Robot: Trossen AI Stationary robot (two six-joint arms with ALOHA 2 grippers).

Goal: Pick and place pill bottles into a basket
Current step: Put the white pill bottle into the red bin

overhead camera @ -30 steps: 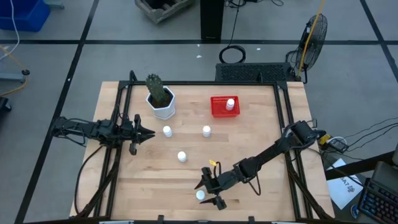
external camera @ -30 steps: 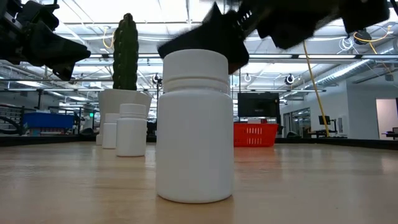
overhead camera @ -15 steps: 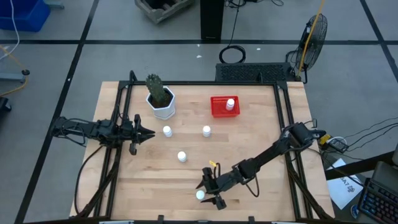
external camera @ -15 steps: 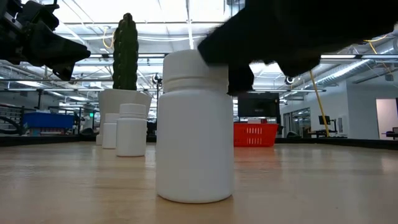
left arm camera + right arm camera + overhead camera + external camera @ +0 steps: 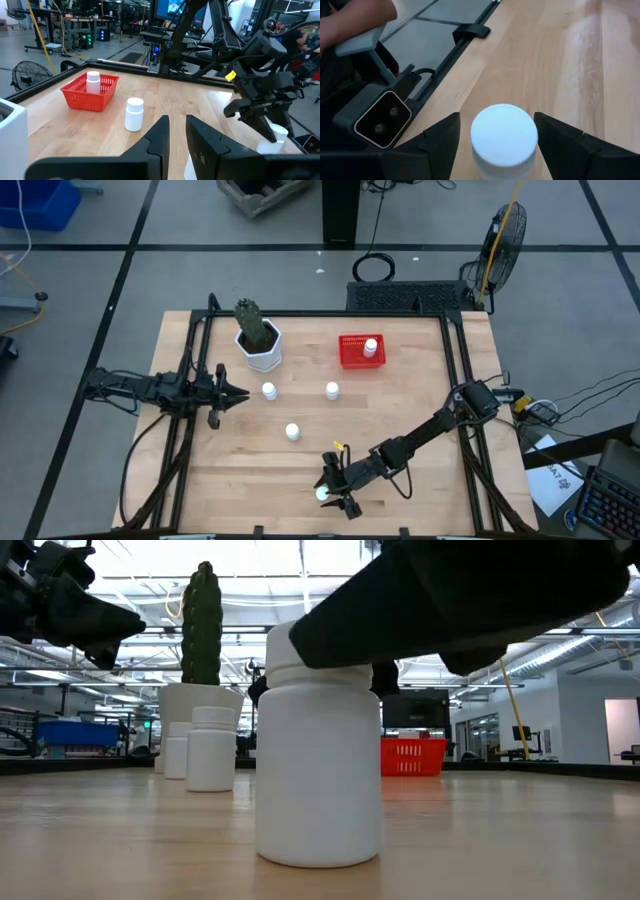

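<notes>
A white pill bottle (image 5: 321,494) stands upright near the table's near edge; it is large in the low view (image 5: 318,755). My right gripper (image 5: 332,493) is open and lowered over it, one finger on either side of its cap (image 5: 504,132), with a gap showing on only one side. Three more bottles (image 5: 268,390), (image 5: 332,390), (image 5: 292,431) stand on the table. One bottle (image 5: 370,346) stands in the red basket (image 5: 352,356). My left gripper (image 5: 240,393) is slightly open and empty at the table's left, above the wood.
A white hexagonal pot (image 5: 262,352) with a green cactus (image 5: 250,320) stands at the far left. Black frame rails (image 5: 455,370) run along the table's sides. A black camera unit (image 5: 375,117) sits at the near edge close to my right gripper.
My right gripper has come down and a little toward the table's left edge, so that its open fingers now stand around the near bottle's cap. My left arm has kept still.
</notes>
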